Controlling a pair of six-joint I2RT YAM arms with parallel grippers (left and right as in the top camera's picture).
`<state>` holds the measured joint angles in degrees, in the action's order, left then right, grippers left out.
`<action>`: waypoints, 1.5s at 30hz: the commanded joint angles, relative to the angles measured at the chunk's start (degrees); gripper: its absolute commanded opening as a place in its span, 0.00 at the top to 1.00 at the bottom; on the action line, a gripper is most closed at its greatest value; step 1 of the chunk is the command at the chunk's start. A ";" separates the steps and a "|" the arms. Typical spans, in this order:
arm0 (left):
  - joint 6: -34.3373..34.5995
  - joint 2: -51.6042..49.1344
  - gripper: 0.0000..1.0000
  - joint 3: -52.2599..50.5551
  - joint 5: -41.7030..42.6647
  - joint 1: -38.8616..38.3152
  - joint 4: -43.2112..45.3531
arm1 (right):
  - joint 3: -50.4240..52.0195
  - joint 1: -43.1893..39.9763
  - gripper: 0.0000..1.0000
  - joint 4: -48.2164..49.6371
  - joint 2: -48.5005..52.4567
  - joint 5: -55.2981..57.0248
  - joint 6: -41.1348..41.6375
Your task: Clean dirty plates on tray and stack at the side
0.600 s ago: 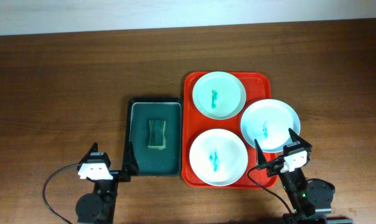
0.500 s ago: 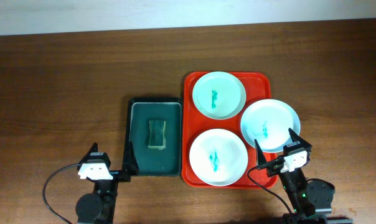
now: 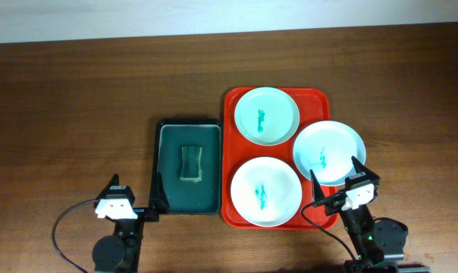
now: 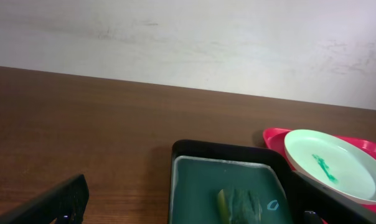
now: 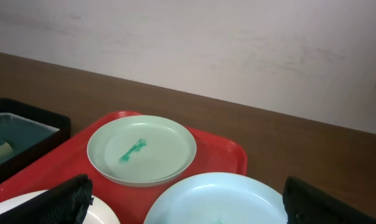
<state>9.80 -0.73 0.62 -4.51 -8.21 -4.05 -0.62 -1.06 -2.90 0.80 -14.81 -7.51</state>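
We take the tray (image 3: pixel 230 98), lying right of centre on the tabletop (image 3: pixel 77 114), as our landmark. All three plates are on it, each with a teal smear in its middle. The far plate (image 3: pixel 267 114) fills the tray's far end. The near plate (image 3: pixel 265 191) lies at its near end, closer to the left rim. The right plate (image 3: pixel 328 152) sits between those two on the tray's right side and reaches out past the right rim. We cannot tell whether its edge rests on its neighbours.

Just beside the tray's left rim lies the green tray (image 3: pixel 159 152), long sides parallel, with a sponge (image 3: pixel 189 163) at its middle.

The left tool (image 3: pixel 137 187) is off the tray's near-left corner, beyond the green tray's near-left corner. It is released, jaws spread wide and holding nothing. In our left wrist view its fingers (image 4: pixel 51 205) show only at the bottom corners, with the sponge between them and the far plate off to the right.

The right tool (image 3: pixel 334 167) is at the tray's near-right corner, also released wide and gripping nothing. From overhead its tips bracket the right plate's near edge. In the right wrist view its fingers (image 5: pixel 66 196) sit in the bottom corners. The far plate lies ahead between them, and the right plate's rim is low in the frame.
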 commanded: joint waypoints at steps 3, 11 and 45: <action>-1.14 0.33 0.01 -0.09 -0.70 0.13 -0.24 | 0.31 0.31 0.02 -0.31 -0.33 0.31 0.02; -1.14 0.33 0.01 -0.09 -0.70 0.13 -0.24 | 0.31 0.31 0.02 -0.31 -0.33 0.31 0.02; -1.11 0.31 0.01 -0.09 16.81 0.13 4.61 | 0.31 0.31 0.02 0.20 -0.33 -1.88 3.91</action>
<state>9.82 -0.73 0.62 7.42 -8.21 -2.70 -0.62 -1.06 -2.90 0.80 -14.81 -6.55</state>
